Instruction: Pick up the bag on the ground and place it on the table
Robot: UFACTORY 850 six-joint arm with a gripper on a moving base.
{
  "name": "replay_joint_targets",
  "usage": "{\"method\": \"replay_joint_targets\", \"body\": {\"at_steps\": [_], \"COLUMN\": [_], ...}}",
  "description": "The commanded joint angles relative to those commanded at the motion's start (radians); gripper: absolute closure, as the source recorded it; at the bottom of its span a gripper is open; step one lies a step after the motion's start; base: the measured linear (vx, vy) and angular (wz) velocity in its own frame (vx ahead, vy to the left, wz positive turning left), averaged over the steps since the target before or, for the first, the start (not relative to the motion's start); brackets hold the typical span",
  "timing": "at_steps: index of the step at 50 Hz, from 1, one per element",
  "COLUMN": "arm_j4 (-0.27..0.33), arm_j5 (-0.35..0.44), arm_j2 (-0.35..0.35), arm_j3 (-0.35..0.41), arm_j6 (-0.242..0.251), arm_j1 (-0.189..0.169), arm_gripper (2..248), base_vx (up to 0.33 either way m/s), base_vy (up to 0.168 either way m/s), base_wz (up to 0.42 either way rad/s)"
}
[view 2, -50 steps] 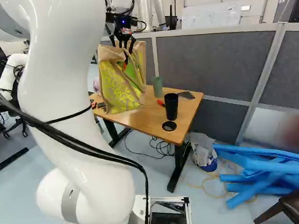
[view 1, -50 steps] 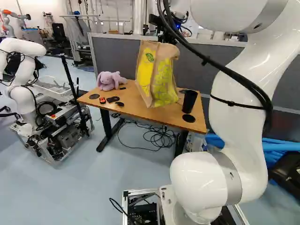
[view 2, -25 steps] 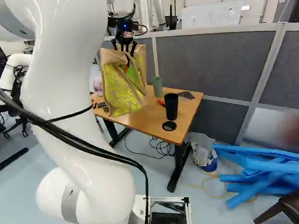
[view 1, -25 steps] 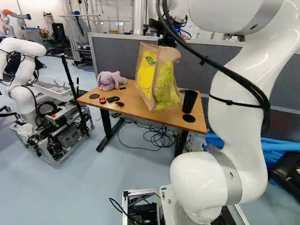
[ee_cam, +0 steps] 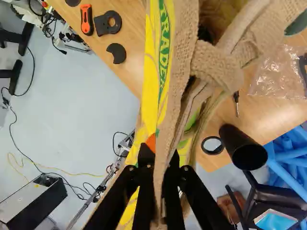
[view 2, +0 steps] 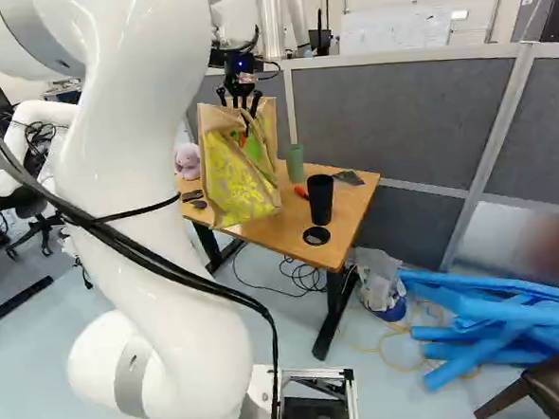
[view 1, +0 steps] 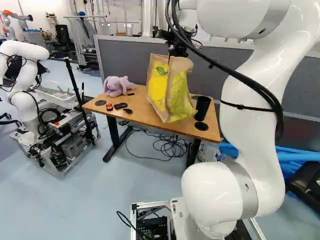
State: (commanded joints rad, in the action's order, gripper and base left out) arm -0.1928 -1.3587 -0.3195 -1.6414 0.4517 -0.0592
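The bag (view 1: pixel 169 90) sits lower in both base views than it did a second ago and has swung a little nearer the front edge of the tabletop (view 1: pixel 137 114), travelling with the pincer (ee_cam: pixel 160 155); the base has not moved. That looks like the final lowering, so the task seems close to done. The bag is upright over the tabletop, between the plush toy (view 1: pixel 116 86) and the black cup (view 1: pixel 202 108), though whether its bottom bears its full weight I cannot tell. The pincer is clamped on the bag's upper edge, fabric pinched between its fingers. The arm (view 1: pixel 250 110) rises from its joint, reaches forward and points its wrist down above the bag. Letting go too near the edge could tip it.
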Motion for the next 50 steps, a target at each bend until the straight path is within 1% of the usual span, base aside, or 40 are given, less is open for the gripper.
{"method": "replay_joint_targets", "body": {"at_steps": [13, 34, 50], "arm_j4": [0.009, 0.009, 0.009], "arm_j5": [0.003, 0.003, 0.003], "arm_j2": [-0.029, -0.111, -0.158], "arm_j3": [-0.036, -0.127, -0.136], "arm_j6": [0.000, 0.000, 0.000], "arm_j1": [0.019, 0.060, 0.066], "arm_gripper": [222, 222, 222], "base_vx": [0.000, 0.000, 0.000], "base_vy": [0.000, 0.000, 0.000], "base_wz": [0.000, 0.000, 0.000]}}
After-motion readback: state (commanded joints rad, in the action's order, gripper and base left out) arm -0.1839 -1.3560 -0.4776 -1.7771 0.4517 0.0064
